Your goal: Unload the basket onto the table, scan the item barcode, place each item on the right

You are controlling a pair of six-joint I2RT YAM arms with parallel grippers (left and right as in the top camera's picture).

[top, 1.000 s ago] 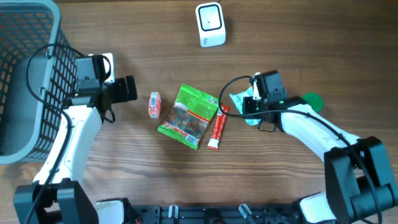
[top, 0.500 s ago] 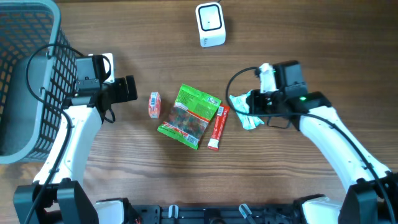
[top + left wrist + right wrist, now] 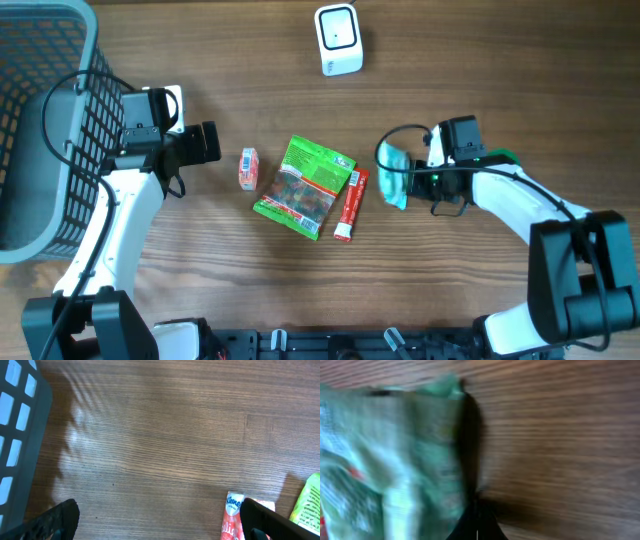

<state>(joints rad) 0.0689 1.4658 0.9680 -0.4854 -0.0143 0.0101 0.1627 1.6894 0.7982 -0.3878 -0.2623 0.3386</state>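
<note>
Your desk [image 3: 500,60] is brown wood, its grain running side to side. The white scanner [image 3: 338,40] stands on its far side. Nearer you and right of the scanner, your right hand [image 3: 408,178] is clenched empty against a pale teal packet [image 3: 392,172]. Left of the scanner, your left hand [image 3: 212,142] hangs released beside a grey basket [image 3: 40,150]; a green pouch [image 3: 305,187] lies straight before the scanner

A crumpled pale teal packet [image 3: 393,176] with faint print looks narrow from overhead. Its right side is pushed by the closed, empty jaws of the right gripper [image 3: 412,178]. The scanner [image 3: 337,40], a small white box with a dark window, sits well apart on the counter [image 3: 500,60].
</note>
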